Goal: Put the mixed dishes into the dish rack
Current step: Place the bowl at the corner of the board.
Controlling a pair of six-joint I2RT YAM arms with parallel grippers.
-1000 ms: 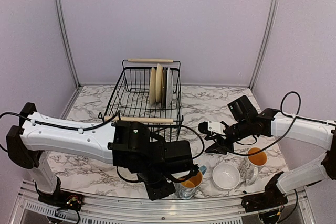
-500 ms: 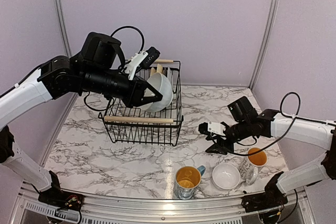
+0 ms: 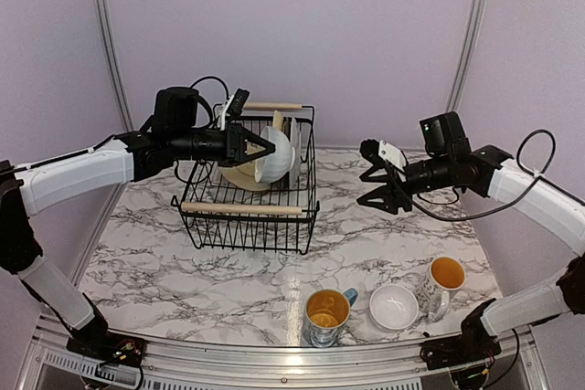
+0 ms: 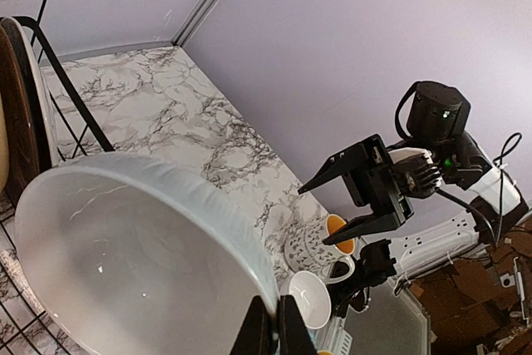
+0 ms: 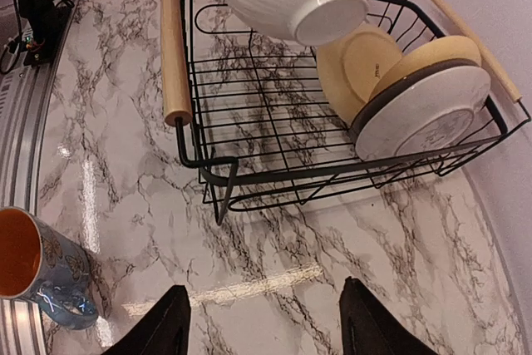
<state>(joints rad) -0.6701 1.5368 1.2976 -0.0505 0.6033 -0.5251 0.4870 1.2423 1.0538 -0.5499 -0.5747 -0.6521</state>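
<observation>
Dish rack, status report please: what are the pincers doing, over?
Left pincer shut on bowl, above rack. Right pincer open, empty, beside rack. Two mugs, second bowl waiting on table. Nothing seen blocking.

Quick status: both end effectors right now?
Left end effector: closed on the white bowl rim, over the dish rack.
Right end effector: open, empty.

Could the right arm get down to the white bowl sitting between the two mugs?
Probably yes. The right end effector hangs open and empty, and nothing covers the bowl. The blue mug and the patterned mug flank it closely, so room is tight.
</observation>
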